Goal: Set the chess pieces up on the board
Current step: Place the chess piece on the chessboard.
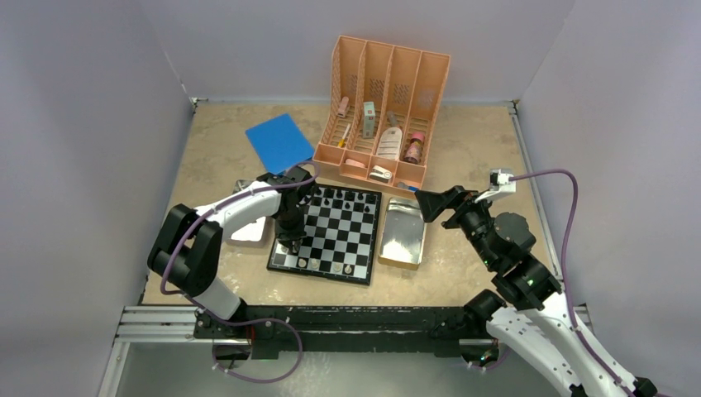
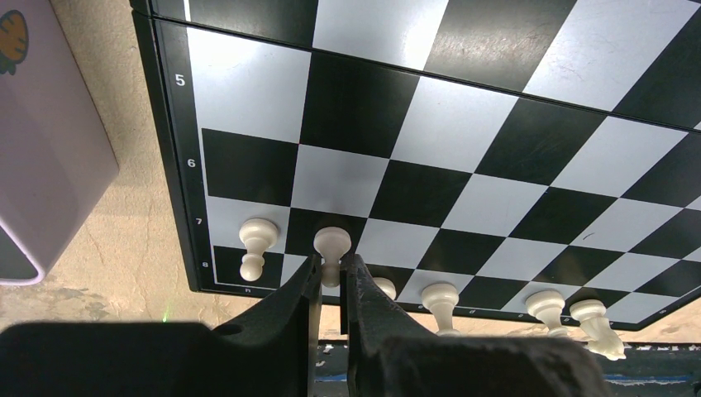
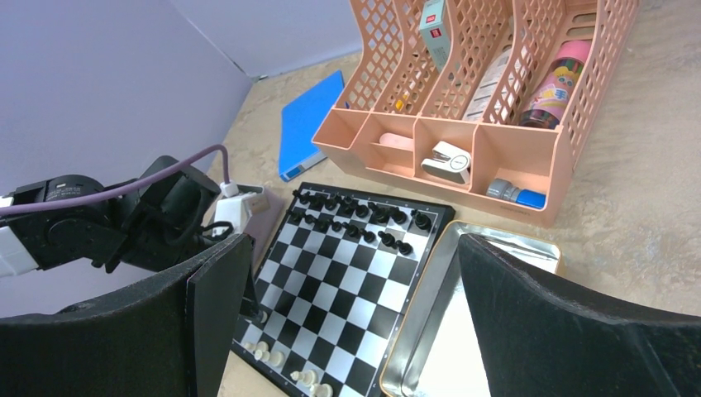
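the nearly shut left gripper pinched a small white pawn on the glossy checkered board at the frame's bottom left while the right gripper gaped empty; a skewed release could have toppled the neighbouring pale pawn.

The board is glossy, the tray shiny metal.

Board in the middle, other things around it.

The small square black-and-white chessboard lies mid-table. From it, the peach plastic organizer stands at 1 o'clock, the flat blue book lies at 11, and the shiny metal tray lies just beside it at 3. Black chess pieces stand on its far rows and pale chess pieces on its near row. One pale pawn stands between the left gripper's fingers.
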Available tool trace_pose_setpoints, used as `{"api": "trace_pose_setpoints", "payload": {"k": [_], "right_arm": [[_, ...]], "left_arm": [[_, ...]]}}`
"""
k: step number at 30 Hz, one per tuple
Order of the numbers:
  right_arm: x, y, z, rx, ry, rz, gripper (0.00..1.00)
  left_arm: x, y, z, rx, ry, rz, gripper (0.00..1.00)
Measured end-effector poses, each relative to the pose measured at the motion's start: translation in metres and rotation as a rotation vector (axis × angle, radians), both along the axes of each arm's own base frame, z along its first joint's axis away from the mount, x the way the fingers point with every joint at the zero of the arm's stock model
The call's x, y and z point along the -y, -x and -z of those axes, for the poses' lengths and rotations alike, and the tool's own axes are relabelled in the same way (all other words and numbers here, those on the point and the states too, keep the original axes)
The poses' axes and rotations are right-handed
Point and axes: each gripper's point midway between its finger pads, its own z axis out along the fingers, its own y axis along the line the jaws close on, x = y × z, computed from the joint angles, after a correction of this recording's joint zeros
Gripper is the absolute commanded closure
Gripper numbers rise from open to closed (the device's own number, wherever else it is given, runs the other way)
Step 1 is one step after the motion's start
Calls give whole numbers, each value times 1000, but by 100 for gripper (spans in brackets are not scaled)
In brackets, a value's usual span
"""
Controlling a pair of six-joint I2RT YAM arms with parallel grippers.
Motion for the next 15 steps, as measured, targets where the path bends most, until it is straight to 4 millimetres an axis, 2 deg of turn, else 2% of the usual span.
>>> {"api": "trace_pose_setpoints", "payload": {"k": [15], "right_arm": [[0,-1,1,-4,3,2,3]], "left_arm": [[-4,4,-1,-12,-18,-2,87]]}}
